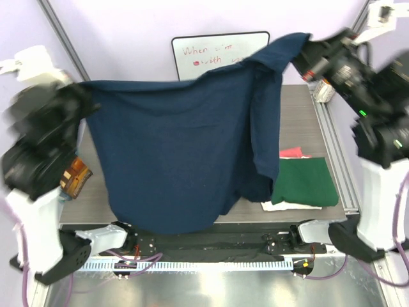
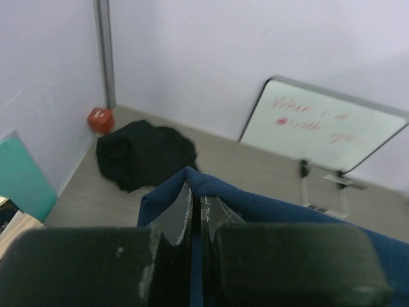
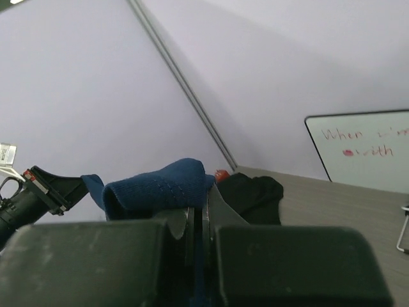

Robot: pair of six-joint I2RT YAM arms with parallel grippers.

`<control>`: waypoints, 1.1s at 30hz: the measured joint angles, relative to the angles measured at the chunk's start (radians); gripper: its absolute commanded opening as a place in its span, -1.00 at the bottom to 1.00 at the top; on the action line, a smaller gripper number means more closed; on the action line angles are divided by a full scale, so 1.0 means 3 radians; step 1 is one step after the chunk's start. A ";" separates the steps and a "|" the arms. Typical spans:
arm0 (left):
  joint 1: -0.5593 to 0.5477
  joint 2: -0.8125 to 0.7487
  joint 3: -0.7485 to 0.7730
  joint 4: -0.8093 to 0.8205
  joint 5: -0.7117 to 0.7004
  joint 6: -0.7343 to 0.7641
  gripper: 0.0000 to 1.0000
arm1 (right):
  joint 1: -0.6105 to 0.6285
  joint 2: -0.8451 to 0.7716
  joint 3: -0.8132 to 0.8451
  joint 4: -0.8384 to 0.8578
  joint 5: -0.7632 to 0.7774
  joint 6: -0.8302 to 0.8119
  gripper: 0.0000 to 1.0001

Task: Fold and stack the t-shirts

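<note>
We see the soft navy blue cotton t-shirt [image 1: 179, 160] hung spread above the grey table [image 1: 297, 121], the left gripper [image 2: 197, 208] and right gripper [image 3: 199, 220] each clamped on its top edge. From above it hides the crumpled black t-shirt [image 2: 144, 153]; both arms are blurred.

The right pincer [image 3: 203, 214] is clamped on a bunched fold of navy blue cotton t-shirt [image 3: 156, 187]. Behind, a crumpled black t-shirt [image 3: 252, 198] lies on the grey worktop [image 3: 345, 208] near a red-lettered whiteboard [image 3: 364, 150].
</note>
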 measured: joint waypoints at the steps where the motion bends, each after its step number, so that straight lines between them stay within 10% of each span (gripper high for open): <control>1: 0.0000 0.0081 -0.0093 0.0043 -0.0039 0.0025 -1.00 | -0.0003 0.0097 -0.0020 0.0009 0.0018 -0.0010 -0.98; 17: 0.0567 0.1469 -0.2199 0.0888 -0.0193 -0.0221 -1.00 | -0.0003 0.1342 -0.1914 0.0130 0.0491 -0.0448 -0.98; 33: 0.0748 0.3259 -0.0922 0.1343 -0.0233 0.0050 -1.00 | -0.0003 0.2717 -0.1172 0.0187 0.0829 -0.0711 -0.98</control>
